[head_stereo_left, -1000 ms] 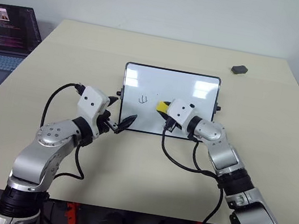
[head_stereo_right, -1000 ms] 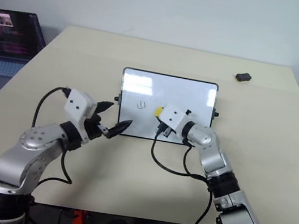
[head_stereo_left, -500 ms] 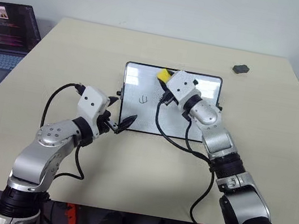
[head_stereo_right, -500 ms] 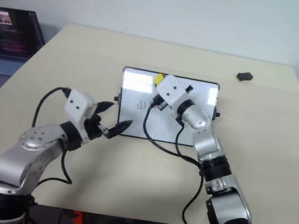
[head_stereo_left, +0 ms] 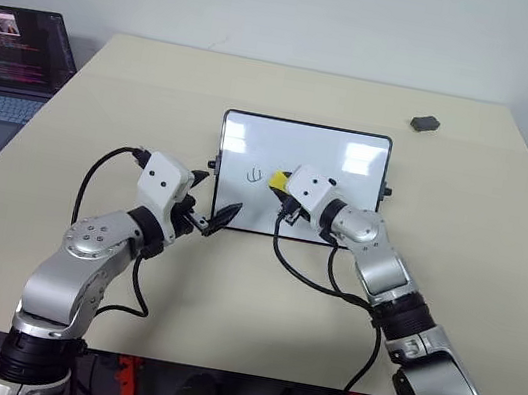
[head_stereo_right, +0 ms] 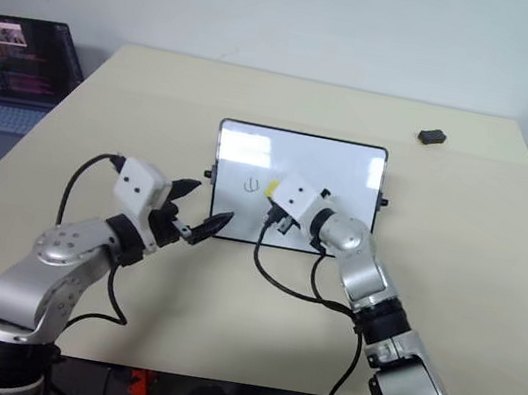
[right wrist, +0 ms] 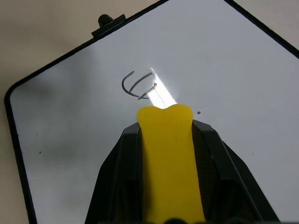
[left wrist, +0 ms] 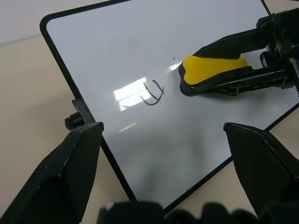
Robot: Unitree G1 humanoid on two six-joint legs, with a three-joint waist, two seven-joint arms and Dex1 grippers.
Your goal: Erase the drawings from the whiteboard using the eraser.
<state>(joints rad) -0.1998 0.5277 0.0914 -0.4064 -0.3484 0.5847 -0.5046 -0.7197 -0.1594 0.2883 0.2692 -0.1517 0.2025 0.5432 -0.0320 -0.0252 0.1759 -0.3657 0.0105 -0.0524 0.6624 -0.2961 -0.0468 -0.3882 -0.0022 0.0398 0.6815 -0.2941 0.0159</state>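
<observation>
Shifted back down from the far edge of the whiteboard [head_stereo_left: 304,154], right gripper [head_stereo_left: 284,187] clamped on the eraser [left wrist: 212,72] just beside the last of the drawings [left wrist: 153,93], most of the surface wiped, one mark outstanding, left gripper [head_stereo_left: 213,201] parted at the near left corner.

Beige table [head_stereo_left: 259,288]: whiteboard [head_stereo_left: 353,152], dark block [head_stereo_left: 422,123]

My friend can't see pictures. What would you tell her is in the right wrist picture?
A yellow eraser is pinched between two black gripper fingers and held over a white board with a thin black frame. Just past the eraser's tip is a small curly pen drawing, not wiped off yet.
</observation>
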